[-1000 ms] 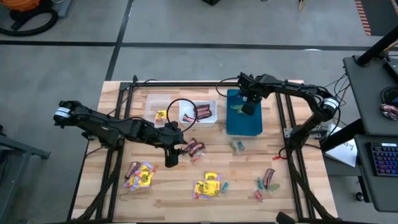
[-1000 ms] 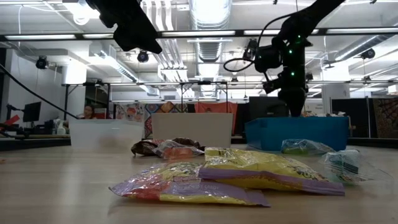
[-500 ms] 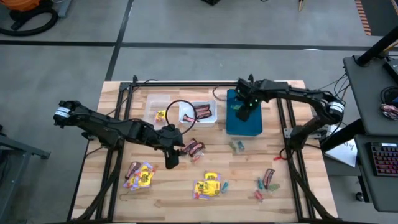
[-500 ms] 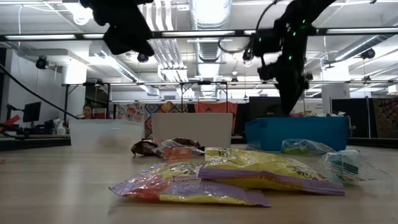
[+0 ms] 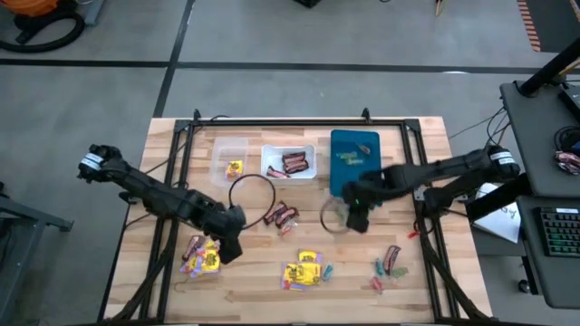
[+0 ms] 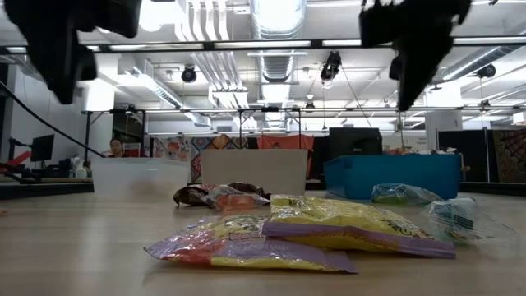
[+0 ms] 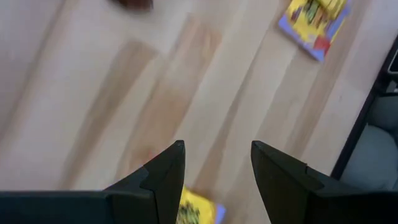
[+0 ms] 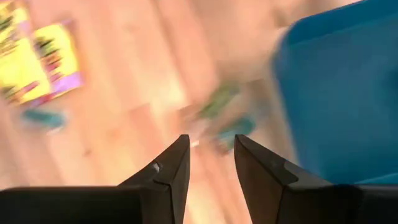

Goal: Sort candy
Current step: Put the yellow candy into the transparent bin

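Candy (image 5: 343,214) | green pieces just beside right pincer (image 5: 356,220) | pincer empty

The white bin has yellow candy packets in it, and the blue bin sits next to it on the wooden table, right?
Not quite. The high view shows the white bin holds dark brown-red bars, not yellow packets. A yellow packet lies in the clear bin beside it. The rest is right: the blue bin sits next to the white bin on the wooden table.
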{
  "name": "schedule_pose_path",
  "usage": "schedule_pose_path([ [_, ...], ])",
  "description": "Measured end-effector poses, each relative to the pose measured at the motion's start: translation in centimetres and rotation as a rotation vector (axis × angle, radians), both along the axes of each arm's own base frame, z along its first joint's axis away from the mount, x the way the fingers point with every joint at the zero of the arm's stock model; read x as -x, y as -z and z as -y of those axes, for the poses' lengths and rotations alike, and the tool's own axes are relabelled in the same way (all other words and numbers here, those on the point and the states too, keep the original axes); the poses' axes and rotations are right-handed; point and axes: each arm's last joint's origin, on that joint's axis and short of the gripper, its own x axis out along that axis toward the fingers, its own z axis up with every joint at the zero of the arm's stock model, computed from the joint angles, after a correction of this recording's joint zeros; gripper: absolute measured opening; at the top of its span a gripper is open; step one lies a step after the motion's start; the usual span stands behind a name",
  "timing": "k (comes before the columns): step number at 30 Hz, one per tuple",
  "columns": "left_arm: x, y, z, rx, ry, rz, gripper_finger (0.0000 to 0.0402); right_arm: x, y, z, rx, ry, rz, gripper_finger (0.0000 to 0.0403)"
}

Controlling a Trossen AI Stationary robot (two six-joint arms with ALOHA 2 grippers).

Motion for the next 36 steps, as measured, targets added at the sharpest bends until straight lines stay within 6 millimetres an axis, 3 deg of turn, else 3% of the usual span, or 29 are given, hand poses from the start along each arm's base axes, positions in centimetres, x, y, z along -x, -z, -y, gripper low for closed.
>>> schedule_pose_path([
  [7, 1.2, 1.2, 2.3, 0.027, -0.147, -0.139, 0.0168, 0.8, 0.1, -4.6, -0.039, -0.072, 0.009, 0.0137],
  [13, 1.2, 3.8, 4.5, 0.029, -0.183, -0.305, 0.0168, 0.9, 0.1, -6.7, -0.062, -0.127, 0.049, 0.0149],
  [22, 0.5, 7.6, 5.5, -0.005, -0.226, -0.521, 0.0168, 0.3, 0.9, -7.4, -0.054, -0.14, 0.042, 0.0155],
  [36, 0.1, 10.3, 5.8, -0.065, -0.215, -0.614, 0.0161, 0.1, 1.2, -7.4, -0.031, -0.132, 0.042, 0.0155],
])
